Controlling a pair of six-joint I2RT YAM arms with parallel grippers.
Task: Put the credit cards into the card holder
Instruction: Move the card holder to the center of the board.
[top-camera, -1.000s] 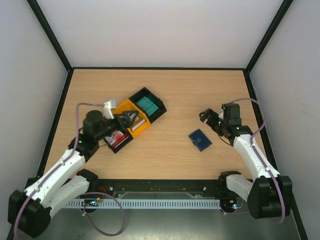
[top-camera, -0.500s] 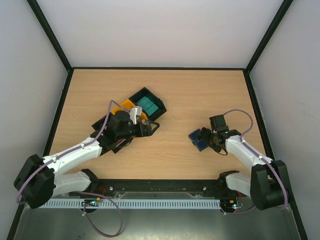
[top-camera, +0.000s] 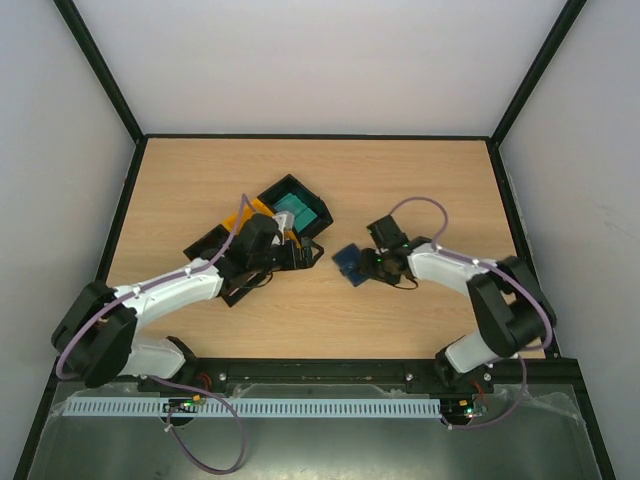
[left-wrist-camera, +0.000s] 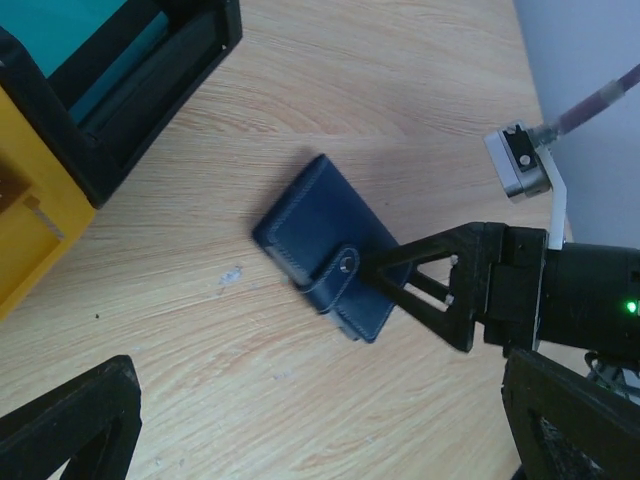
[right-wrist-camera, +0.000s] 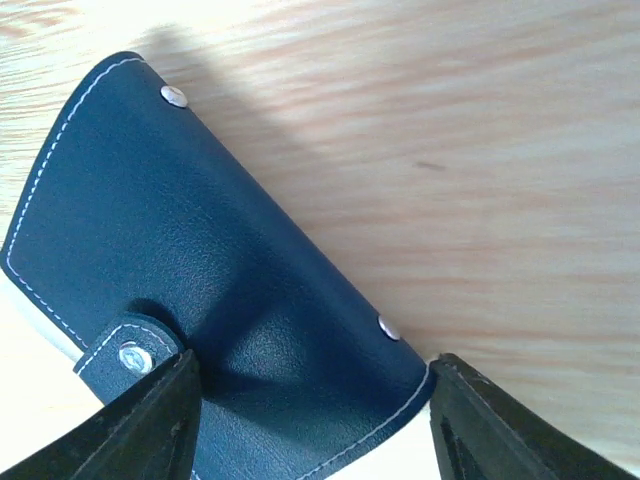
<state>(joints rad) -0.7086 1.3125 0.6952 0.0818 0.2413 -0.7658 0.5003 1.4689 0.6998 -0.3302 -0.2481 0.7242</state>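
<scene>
While the card holder (left-wrist-camera: 325, 262) lies closed, teal fills the black tray (left-wrist-camera: 200, 45).

**Card holder shifted left; both arms drawn toward the middle**

The small dark navy-blue folding card holder (top-camera: 348, 262) has been moved left across the light wooden tabletop (top-camera: 420, 170), away from the right arm's side and nearer the black plastic tray with teal contents (top-camera: 296, 207). The right gripper (top-camera: 366, 265), raised and clear a second ago, has been lowered and stretched left. Its jaws have been narrowed astride the holder's end, though whether the holder is clamped or merely pushed cannot be told. The left gripper (top-camera: 306, 250) has been swung right, past the yellow plastic tray (left-wrist-camera: 30, 240), close to the holder.
</scene>
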